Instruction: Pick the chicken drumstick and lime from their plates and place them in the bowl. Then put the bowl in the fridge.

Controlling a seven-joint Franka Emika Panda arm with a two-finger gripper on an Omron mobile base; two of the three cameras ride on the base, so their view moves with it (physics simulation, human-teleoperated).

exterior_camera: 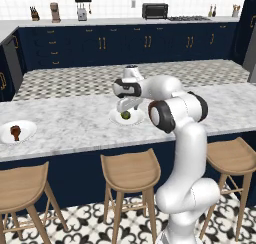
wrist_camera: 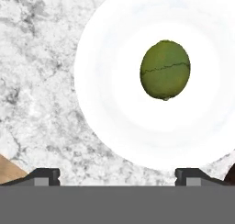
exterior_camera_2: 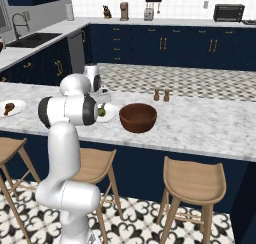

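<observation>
A green lime (wrist_camera: 165, 70) lies on a white plate (wrist_camera: 105, 94) in the hand view, above and right of the spread fingertips (wrist_camera: 46, 176). My gripper (exterior_camera: 124, 107) hangs open just over that lime (exterior_camera: 125, 115) and its plate (exterior_camera: 136, 120) on the marble island. The reddish-brown chicken drumstick (exterior_camera: 15, 132) rests on a second white plate (exterior_camera: 27, 128) at the island's left end. In the right base view the dark wooden bowl (exterior_camera_2: 138, 117) stands right of the lime (exterior_camera_2: 101, 111), and the drumstick (exterior_camera_2: 8, 108) sits far left. The fridge is out of view.
Salt and pepper shakers (exterior_camera_2: 161, 95) stand behind the bowl. Wooden stools (exterior_camera: 131, 172) line the island's near edge. Navy cabinets, a toaster oven (exterior_camera: 154, 10) and a sink (exterior_camera_2: 30, 39) lie beyond the tiled floor.
</observation>
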